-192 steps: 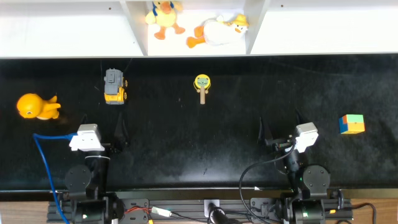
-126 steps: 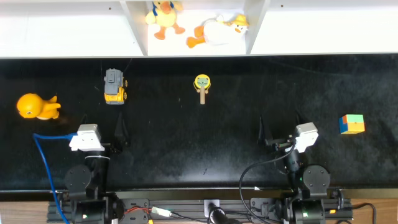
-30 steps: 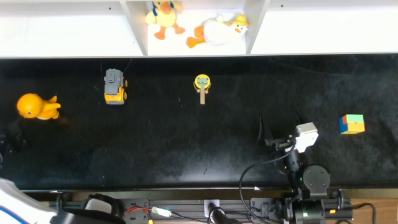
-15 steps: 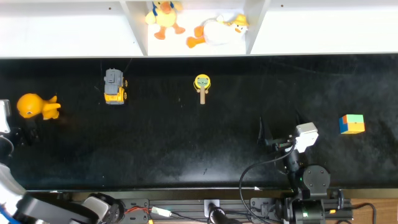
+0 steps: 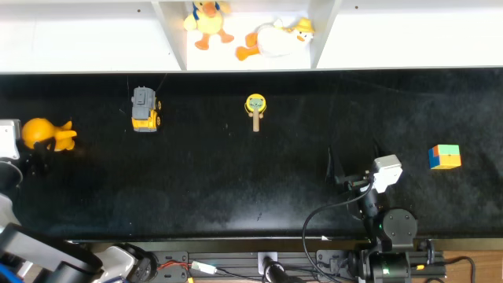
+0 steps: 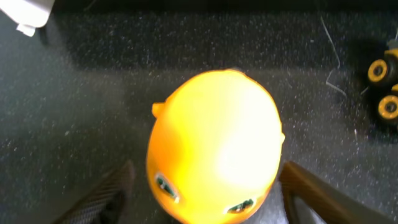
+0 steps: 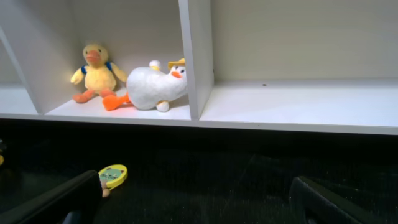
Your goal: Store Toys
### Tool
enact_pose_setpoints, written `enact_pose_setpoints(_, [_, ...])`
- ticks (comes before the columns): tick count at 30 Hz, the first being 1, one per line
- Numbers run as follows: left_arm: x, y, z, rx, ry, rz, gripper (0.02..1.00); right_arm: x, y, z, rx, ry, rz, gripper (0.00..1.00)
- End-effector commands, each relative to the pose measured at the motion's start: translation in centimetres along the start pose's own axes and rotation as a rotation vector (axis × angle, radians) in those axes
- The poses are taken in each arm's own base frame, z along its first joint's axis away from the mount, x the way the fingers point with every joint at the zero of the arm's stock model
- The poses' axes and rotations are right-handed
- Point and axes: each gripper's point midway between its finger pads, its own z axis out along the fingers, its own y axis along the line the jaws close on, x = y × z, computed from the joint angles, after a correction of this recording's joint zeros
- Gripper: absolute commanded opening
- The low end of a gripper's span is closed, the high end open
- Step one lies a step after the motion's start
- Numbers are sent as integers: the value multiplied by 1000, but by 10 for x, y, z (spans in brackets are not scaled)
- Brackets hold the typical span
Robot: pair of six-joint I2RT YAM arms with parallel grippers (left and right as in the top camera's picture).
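An orange round duck toy [image 5: 45, 134] sits at the table's far left. My left gripper [image 5: 38, 151] hangs over it, open. In the left wrist view the orange toy [image 6: 217, 149] lies between the two fingers [image 6: 112, 194], with a gap on each side. My right gripper [image 5: 351, 163] stands open near its base, holding nothing, and faces the white shelf [image 7: 194, 62]. A yellow plush duck [image 5: 207, 20] and a white plush goose [image 5: 275, 38] lie in the shelf's middle compartment. On the black table are a yellow toy truck [image 5: 145, 108], a yellow-green rattle [image 5: 255, 110] and a colour cube [image 5: 444, 156].
The shelf's left compartment [image 5: 78, 35] and right compartment [image 5: 416, 31] hold nothing. The truck's wheels [image 6: 385, 90] show beside the orange toy in the left wrist view. Cables [image 5: 338, 212] run near the right arm's base. The black mat has open room in the middle.
My left arm has swung from in front of its base out to the far left and moved down over the orange duck toy. The right arm and the toys have kept still.
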Motion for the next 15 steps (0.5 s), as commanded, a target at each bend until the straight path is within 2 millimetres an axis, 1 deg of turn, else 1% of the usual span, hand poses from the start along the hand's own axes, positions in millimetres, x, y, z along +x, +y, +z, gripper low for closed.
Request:
enact_pose_setpoints(1, [-14, 3, 0, 1, -36, 18, 669, 3, -1, 0, 5, -1, 4, 996])
enact_pose_setpoints(6, [-14, 4, 0, -4, -35, -10, 507, 3, -1, 0, 5, -1, 4, 996])
enact_pose_setpoints(10, [-15, 5, 0, -7, -39, -24, 400, 3, -1, 0, 5, -1, 4, 998])
enact_pose_setpoints(12, [-17, 7, 0, -12, -46, -44, 290, 3, -1, 0, 5, -1, 4, 996])
enact_pose_setpoints(15, [-21, 6, 0, -4, -63, -55, 213, 3, -1, 0, 5, -1, 4, 996])
